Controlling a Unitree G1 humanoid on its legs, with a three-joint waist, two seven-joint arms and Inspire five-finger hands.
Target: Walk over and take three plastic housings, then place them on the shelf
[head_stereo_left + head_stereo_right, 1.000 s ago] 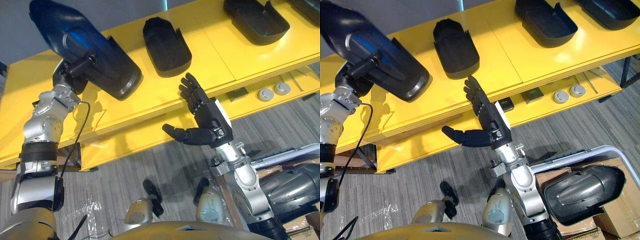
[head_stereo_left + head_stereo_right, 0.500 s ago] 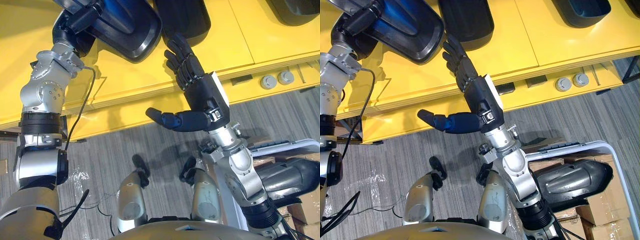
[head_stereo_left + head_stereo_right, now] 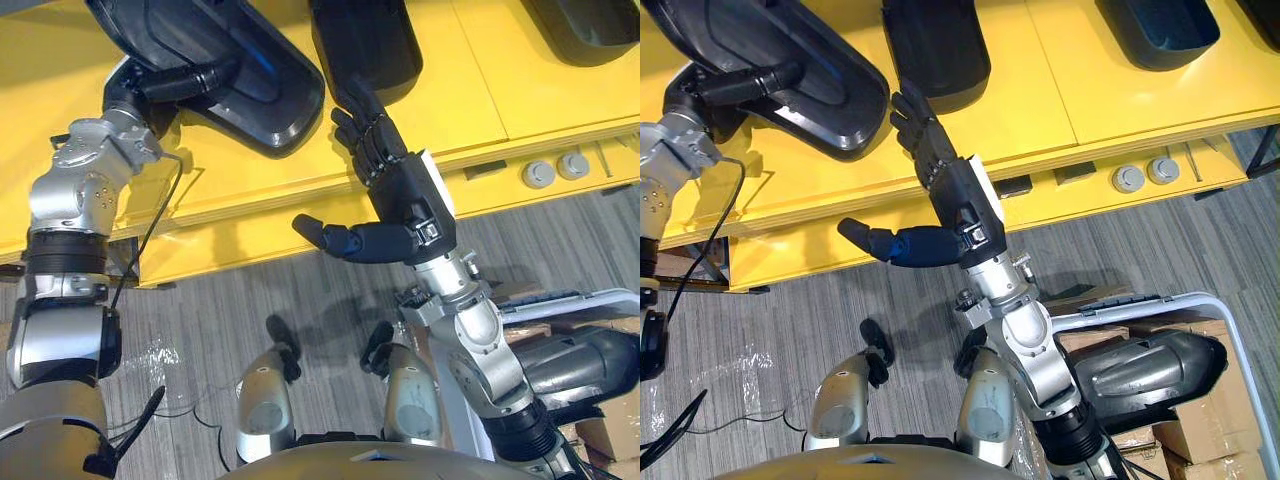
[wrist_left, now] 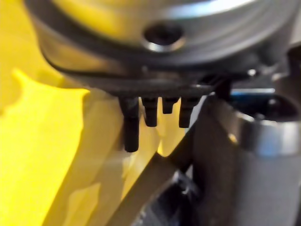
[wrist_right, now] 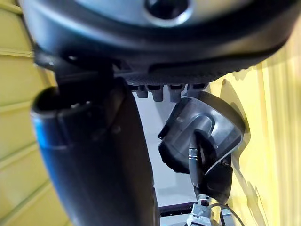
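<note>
Yellow shelf (image 3: 480, 90) bears a matt black plastic housing (image 3: 365, 45). The left hand (image 3: 150, 88) releases a glossy black housing (image 3: 260, 90), now nearer it. The right hand (image 3: 405, 195) stays spread open.

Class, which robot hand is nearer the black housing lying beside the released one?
Right. The open right hand has its fingers close to the near end of the lying housing; the left hand is open at the released housing, off to its left.
</note>
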